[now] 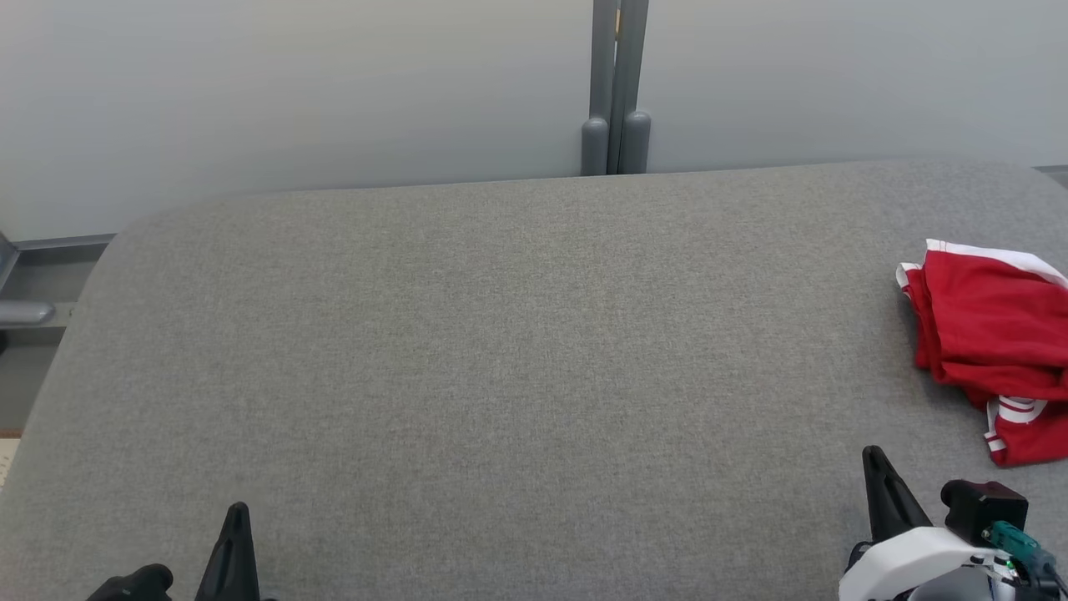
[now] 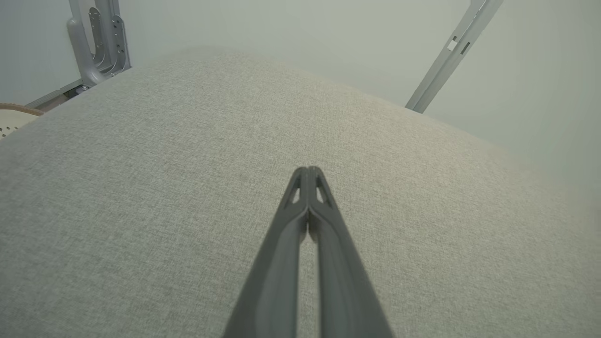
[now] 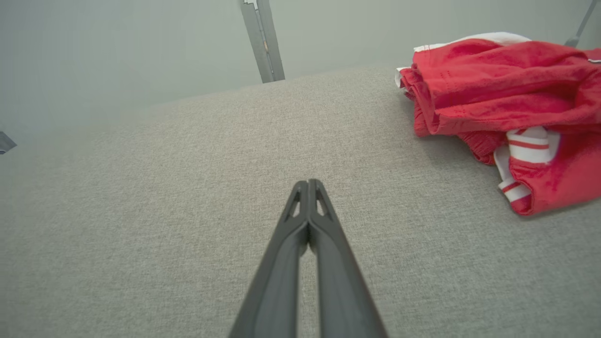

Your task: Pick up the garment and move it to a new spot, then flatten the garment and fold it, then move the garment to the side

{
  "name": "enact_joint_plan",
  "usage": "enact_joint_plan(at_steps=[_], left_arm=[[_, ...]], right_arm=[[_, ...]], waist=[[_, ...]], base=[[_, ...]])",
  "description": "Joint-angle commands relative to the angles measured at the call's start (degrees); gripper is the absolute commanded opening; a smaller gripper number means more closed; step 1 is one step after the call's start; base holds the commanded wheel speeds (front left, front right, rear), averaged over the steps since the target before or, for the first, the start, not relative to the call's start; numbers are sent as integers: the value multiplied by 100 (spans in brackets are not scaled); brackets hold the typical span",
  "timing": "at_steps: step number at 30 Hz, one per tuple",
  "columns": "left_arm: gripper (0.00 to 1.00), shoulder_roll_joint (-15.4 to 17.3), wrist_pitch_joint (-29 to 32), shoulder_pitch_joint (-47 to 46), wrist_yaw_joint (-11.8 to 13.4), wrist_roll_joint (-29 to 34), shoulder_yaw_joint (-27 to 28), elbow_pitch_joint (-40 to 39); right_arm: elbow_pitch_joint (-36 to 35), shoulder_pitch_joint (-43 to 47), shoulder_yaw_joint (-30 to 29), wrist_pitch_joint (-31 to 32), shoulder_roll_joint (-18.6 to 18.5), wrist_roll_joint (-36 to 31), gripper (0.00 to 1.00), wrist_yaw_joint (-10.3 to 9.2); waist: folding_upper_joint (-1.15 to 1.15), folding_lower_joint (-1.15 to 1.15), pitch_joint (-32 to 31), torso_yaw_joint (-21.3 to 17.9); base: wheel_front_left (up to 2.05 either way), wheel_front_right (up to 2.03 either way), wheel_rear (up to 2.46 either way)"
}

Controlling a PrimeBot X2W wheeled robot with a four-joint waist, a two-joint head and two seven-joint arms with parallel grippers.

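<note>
Crumpled garment (image 1: 993,334) lies ahead-right of the right fingers (image 1: 886,492), far from the left fingers (image 1: 234,547); both pairs closed, empty.

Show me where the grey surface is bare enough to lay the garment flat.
Bare: the middle and left of the grey fabric surface, from the grey posts at its back edge down to the left claw and right claw near the front. Crowded: the right edge, where the crumpled red garment lies, just beyond the right claw.
</note>
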Motion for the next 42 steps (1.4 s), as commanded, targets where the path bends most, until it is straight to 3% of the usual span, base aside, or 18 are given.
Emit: enact_joint_plan(at_steps=[1,21,42], left_arm=[[0,25,50,-202,-2,-257,55,-101],[0,-33,521,-504,-5,-1977,160,-161],[0,-84,927,-762,-9,-3422,259,-210]], right_arm=[[-126,-176,-18,50,-36,320,0,-1],[-275,-331,-33,495,-24,2418,0,-3],[-375,-473,-67,894,-12,4175,0,-5]], waist=[[0,0,3,-2],[0,0,35,-28],[0,0,68,-55]], base=[[0,0,0],[0,0,0],[0,0,0]])
